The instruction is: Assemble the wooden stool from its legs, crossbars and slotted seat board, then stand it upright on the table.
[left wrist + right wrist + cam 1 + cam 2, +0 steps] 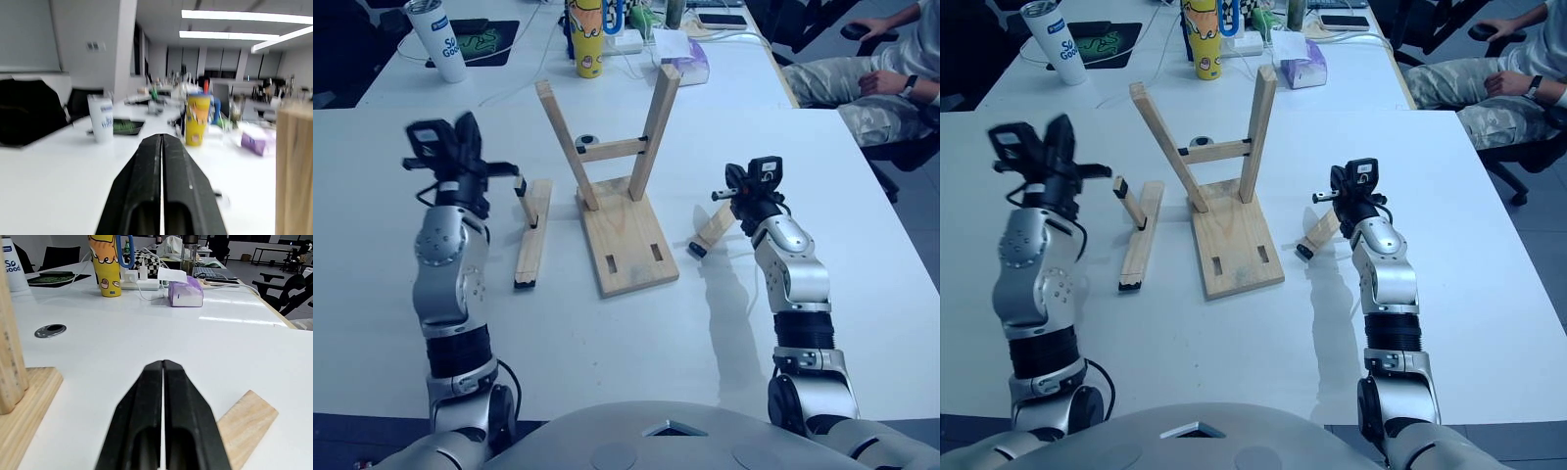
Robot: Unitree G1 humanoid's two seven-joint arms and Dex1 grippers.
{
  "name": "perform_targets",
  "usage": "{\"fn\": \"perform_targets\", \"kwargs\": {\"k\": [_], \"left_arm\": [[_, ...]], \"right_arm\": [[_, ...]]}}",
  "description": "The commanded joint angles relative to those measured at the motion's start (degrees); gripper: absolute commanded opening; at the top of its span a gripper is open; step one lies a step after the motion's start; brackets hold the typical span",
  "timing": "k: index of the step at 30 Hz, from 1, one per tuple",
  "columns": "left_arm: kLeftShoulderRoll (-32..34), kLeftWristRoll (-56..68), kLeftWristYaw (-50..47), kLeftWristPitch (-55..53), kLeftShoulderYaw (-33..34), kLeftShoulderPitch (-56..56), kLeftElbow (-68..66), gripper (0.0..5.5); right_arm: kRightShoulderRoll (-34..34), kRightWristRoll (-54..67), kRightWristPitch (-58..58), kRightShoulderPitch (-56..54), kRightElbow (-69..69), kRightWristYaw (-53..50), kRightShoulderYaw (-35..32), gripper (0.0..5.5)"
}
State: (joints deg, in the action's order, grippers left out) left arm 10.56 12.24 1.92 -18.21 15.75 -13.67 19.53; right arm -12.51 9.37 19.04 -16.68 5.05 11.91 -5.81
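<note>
The slotted seat board (628,247) lies flat mid-table. Two legs (655,129) stand up from its far end, joined by a crossbar (613,149). A loose leg with a short crossbar (532,235) lies to its left, and another loose leg (716,227) lies to its right. My left gripper (465,137) is raised left of the left loose leg, shut and holding nothing; its fingers (161,161) are pressed together. Just above the far end of the right loose leg (244,426), my right gripper (163,364) is also shut and empty.
On the far table stand a yellow cup (587,39), a white tumbler (440,41) and a purple tissue pack (691,69). A cable grommet (50,330) sits behind the stool. A seated person is at the far right, beyond the table's edge.
</note>
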Motion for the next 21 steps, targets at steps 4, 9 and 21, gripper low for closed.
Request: {"fn": "perform_targets", "kwargs": {"k": [4,9,21], "left_arm": [[3.96,2.3,4.53,-0.35,7.13,12.3,-2.97,0.02],[8.13,4.92,13.87,-8.28,2.73,20.82,-3.88,0.67],[8.94,5.98,17.33,-17.16,-7.01,20.24,-2.25,2.35]], "right_arm": [[0.27,-0.17,-0.39,1.21,-0.95,-0.97,-0.69,0.0],[1.22,-0.13,0.04,3.66,-3.49,-2.58,-1.01,0.0],[1.7,-0.14,-0.26,4.14,-3.76,-3.28,-0.72,0.0]]}}
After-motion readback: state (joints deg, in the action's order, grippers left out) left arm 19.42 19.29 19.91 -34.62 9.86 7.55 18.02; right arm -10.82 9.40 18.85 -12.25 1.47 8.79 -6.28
